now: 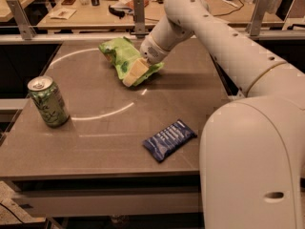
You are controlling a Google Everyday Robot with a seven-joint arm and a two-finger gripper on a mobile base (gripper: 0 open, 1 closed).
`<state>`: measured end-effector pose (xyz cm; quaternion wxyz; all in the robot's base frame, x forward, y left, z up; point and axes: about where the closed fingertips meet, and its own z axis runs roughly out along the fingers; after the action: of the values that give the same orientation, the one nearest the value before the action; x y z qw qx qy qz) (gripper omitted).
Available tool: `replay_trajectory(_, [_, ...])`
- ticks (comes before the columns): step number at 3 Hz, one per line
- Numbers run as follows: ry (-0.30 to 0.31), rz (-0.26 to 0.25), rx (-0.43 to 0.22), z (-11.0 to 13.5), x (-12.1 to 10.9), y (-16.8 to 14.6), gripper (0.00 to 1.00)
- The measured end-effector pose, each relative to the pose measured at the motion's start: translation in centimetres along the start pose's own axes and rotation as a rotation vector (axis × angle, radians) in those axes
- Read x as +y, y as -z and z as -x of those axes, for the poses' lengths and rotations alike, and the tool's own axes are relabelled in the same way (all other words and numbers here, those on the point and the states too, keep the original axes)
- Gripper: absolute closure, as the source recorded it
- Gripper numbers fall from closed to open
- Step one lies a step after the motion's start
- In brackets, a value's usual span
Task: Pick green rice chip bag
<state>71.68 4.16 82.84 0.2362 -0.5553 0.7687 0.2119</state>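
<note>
gripper (pixel 134 74) low on the green rice chip bag (pixel 119 54), far side of table (pixel 95 149) | pinching or spread: can't tell | green can (pixel 48 102) near left edge | blue packet (pixel 168 140) up front

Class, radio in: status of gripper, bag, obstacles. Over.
Gripper at bag, table's far side. Bag lying on table. Can, blue packet well clear.

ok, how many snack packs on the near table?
2. The green rice chip bag lies far centre, the pincer on it; the dark-blue packet lies near the front edge. The arm could hide more.
</note>
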Motion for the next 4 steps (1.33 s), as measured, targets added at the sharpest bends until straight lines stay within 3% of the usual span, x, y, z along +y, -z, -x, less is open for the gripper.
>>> replay_trajectory(1, [0.004, -0.004, -0.005, 0.1, 0.0, 0.2, 1.0])
replay_trajectory(2, [0.058, -0.062, -0.066, 1.3, 1.0, 2.8, 1.0])
replay_trajectory(3, [0.234, -0.212, -0.223, 4.0, 5.7, 11.0, 1.0])
replay_trajectory(4, [0.349, -0.353, -0.345, 6.8, 8.8, 18.0, 1.0])
